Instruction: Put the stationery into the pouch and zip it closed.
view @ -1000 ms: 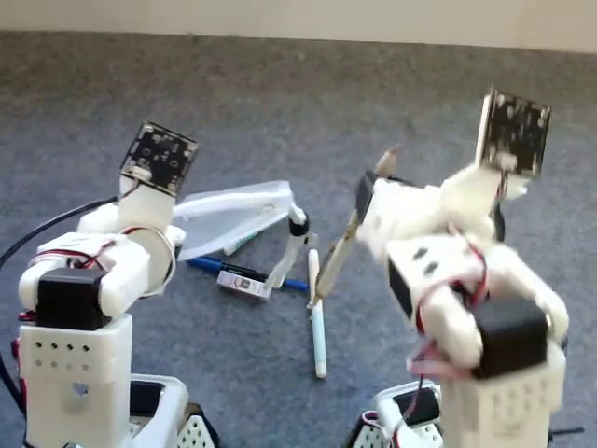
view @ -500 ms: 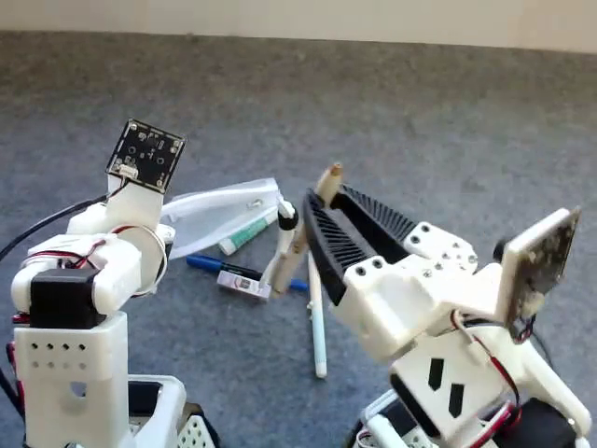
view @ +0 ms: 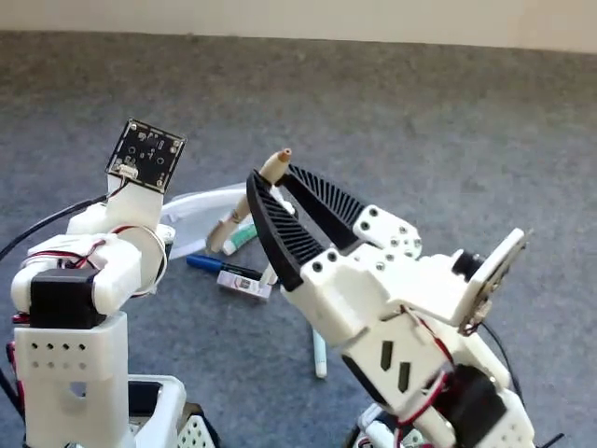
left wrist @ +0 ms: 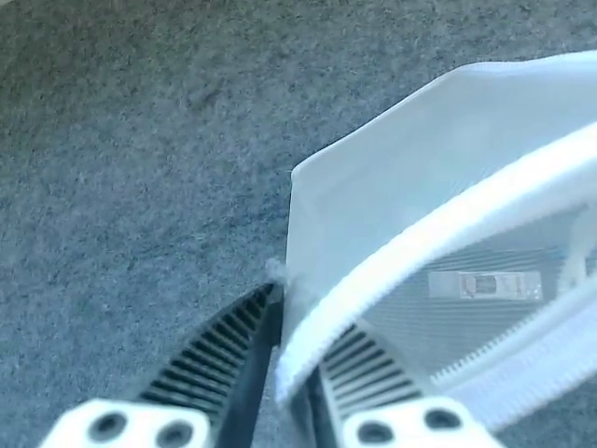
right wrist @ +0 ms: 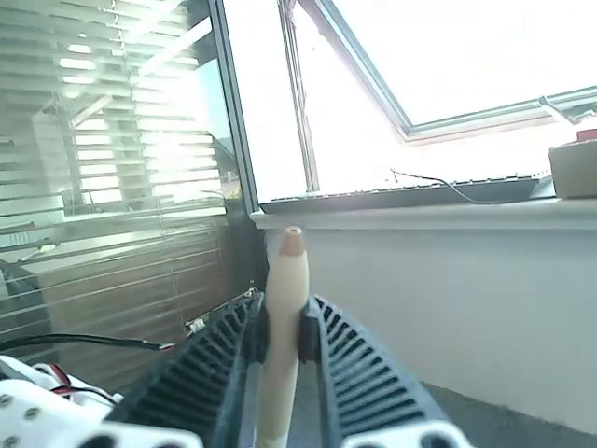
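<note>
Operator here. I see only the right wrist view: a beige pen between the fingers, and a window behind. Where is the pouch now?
Observer: The pouch is held up above the grey surface, and the left gripper is shut on its zipper edge.
Operator: How is my pen placed relative to it?
Observer: From above, the right gripper holds the beige pen tilted, with its lower end toward the pouch.
Operator: Is other stationery outside?
Observer: Yes, a blue pen and a white pen lie on the surface.
</note>
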`<state>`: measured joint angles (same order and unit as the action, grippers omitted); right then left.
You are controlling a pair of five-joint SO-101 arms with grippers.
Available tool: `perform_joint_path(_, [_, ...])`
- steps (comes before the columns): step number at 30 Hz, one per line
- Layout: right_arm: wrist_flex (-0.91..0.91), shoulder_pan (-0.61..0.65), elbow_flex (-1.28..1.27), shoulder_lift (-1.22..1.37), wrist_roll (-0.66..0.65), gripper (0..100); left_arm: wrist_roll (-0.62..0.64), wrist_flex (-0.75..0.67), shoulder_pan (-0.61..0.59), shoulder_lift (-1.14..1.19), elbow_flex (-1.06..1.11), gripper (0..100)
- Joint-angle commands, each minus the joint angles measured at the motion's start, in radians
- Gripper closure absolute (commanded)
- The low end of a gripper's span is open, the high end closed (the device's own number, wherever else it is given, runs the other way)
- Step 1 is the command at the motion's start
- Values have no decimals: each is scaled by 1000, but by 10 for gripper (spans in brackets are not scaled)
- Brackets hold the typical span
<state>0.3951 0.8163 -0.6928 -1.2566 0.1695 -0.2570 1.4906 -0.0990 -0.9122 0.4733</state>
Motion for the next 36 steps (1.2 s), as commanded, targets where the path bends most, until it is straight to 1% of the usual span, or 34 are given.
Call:
perform_joint_path(1, [-142,4,-48,-7,-95,994,-2,0,-12,2,-51,992])
perform_joint_path(4, [-254,4,-127,-7,-184,994,-2,0,-12,2,-51,992])
perform_joint_path(10, [-406,1,-291,-7,-302,994,-2,0,-12,2,-51,992])
perform_joint_path(14, [-529,-56,-390,-7,-394,994,-2,0,-12,1,-53,992])
perform_joint_path(19, [-545,-160,-450,-7,-402,994,-2,0,-12,-2,-56,992])
perform_joint_path(22, [-550,-196,-486,-7,-402,994,-2,15,-13,-8,-65,992])
perform_joint_path(26, [-552,-220,-522,-7,-402,994,-2,64,-13,-8,-113,992])
perform_joint_path(33, [-552,-226,-547,-7,-402,994,3,64,-13,-10,-120,991])
perform_joint_path(34, [-552,-226,-547,-7,-402,994,23,63,-12,-10,-119,991])
perform_joint_path(36, [-552,-225,-544,-7,-402,994,107,57,-12,-10,-111,992])
